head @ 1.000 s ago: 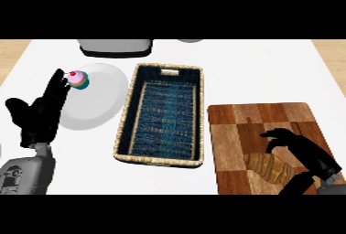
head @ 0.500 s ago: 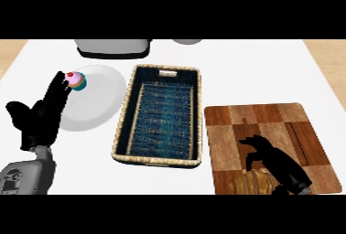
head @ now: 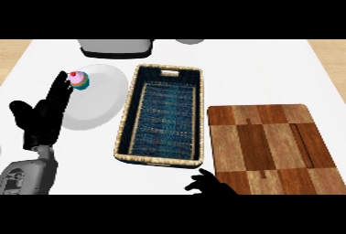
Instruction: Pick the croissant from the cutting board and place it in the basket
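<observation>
Woven basket (head: 161, 116) beside bare wooden cutting board (head: 270, 141); croissant unseen.

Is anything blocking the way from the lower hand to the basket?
Nothing visible. The right hand is just short of the basket's near rim, the only thing to clear. The croissant doesn't show.

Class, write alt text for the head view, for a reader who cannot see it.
A woven basket with a blue lining sits mid-counter, a bare wooden cutting board to its right. The right hand shows at the bottom edge; the open left hand rests beside a white plate holding a cupcake.
</observation>
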Controlling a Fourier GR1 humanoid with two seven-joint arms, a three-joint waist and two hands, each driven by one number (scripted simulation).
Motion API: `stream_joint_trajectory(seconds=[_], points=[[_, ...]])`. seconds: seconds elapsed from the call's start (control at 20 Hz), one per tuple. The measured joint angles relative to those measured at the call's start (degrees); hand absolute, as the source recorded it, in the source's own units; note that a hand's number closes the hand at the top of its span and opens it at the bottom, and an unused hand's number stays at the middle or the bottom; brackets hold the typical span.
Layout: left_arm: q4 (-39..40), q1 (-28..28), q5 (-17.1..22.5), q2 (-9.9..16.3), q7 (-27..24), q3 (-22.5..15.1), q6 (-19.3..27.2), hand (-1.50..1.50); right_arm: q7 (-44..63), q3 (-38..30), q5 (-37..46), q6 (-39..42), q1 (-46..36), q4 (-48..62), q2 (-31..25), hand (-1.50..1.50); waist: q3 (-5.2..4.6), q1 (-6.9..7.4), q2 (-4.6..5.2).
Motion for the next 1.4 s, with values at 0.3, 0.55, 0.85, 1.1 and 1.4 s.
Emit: stream_joint_trajectory(seconds=[0.3,0.55,0.85,1.1,1.4], points=[[0.37,0.53,0.22,0.31,-0.39,0.74,0.08,0.00,4.13,19.81,-7.02,-13.84,7.48,-3.79,3.65,1.50,1.43,-0.87,0.71],[0.15,0.88,-0.08,0.37,-0.31,1.10,0.71,0.00,9.68,32.15,-5.51,-27.37,9.44,-8.85,3.66,1.50,1.40,-1.45,0.84],[0.11,1.17,-0.02,0.42,-0.49,1.33,0.74,0.00,19.85,36.72,-3.22,-35.39,6.59,-9.42,2.08,1.50,1.37,-1.77,0.98],[-0.15,1.55,0.64,1.13,-0.82,2.00,-0.01,0.00,24.75,38.55,-2.24,-38.90,3.76,-9.30,1.09,1.50,1.36,-1.58,1.09],[-0.39,1.62,0.70,1.16,-0.79,2.12,0.03,0.00,28.73,40.25,-1.37,-42.60,0.71,-8.92,0.27,1.50,1.37,-1.94,1.24]])
